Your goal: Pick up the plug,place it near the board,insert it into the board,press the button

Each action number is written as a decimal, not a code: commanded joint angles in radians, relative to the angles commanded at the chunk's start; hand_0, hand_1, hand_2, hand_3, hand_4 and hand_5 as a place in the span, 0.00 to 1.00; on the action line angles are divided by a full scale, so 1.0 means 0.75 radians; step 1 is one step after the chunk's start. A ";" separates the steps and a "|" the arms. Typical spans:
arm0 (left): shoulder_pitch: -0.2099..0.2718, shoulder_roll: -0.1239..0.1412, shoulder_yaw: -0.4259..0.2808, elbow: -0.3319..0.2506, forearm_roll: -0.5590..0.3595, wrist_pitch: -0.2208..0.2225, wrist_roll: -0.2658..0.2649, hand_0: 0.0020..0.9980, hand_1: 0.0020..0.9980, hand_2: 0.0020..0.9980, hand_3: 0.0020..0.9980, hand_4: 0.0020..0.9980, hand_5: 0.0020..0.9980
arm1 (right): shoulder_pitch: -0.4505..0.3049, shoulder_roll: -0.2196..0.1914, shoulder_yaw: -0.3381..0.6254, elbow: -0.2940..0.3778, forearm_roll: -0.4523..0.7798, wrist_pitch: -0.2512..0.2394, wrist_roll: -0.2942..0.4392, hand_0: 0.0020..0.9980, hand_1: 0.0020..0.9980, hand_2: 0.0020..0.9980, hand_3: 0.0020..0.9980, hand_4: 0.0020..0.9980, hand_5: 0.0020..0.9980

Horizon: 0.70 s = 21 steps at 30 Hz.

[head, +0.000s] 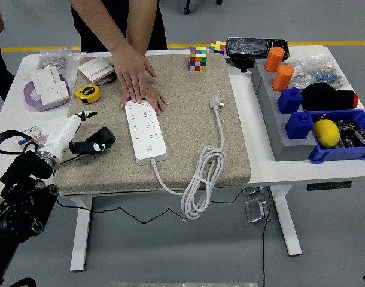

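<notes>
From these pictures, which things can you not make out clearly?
- Power strip, head view: its far end lies under the person's hands.
- Plug: prongs too small to see.
- Strip's button: state too small to tell.
- Right arm: outside the frame.
- Left hand: dark fingers, their pose unclear.
</notes>
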 joint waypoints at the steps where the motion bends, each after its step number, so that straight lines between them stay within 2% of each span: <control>1: 0.000 0.000 0.001 -0.002 0.000 0.010 -0.002 0.79 0.85 0.81 0.81 1.00 0.31 | 0.000 0.000 -0.001 0.000 0.000 0.000 0.000 0.84 0.76 0.75 0.78 1.00 1.00; 3: 0.000 0.000 0.002 -0.008 0.000 0.018 -0.003 0.79 0.85 0.81 0.81 1.00 0.31 | 0.000 0.000 0.001 0.000 0.000 0.000 -0.001 0.84 0.76 0.75 0.78 1.00 1.00; 4: 0.000 0.000 0.003 -0.009 0.000 0.020 -0.003 0.76 0.77 0.69 0.74 1.00 0.31 | 0.000 0.000 0.002 0.000 -0.001 0.000 -0.001 0.84 0.76 0.75 0.78 1.00 1.00; 9: 0.000 0.001 0.006 -0.010 0.000 0.026 -0.003 0.76 0.77 0.69 0.74 1.00 0.31 | 0.001 -0.001 0.006 0.000 -0.002 0.000 -0.002 0.84 0.76 0.75 0.78 1.00 1.00; 10: 0.001 0.001 0.007 -0.010 0.000 0.023 -0.002 0.74 0.73 0.66 0.68 1.00 0.31 | 0.001 -0.001 0.006 0.000 -0.002 0.000 -0.002 0.84 0.76 0.75 0.78 1.00 1.00; 21: 0.004 0.001 0.013 -0.009 0.000 0.020 -0.002 0.73 0.73 0.64 0.68 1.00 0.31 | 0.001 -0.003 0.004 0.000 -0.003 -0.001 -0.003 0.84 0.76 0.75 0.78 1.00 1.00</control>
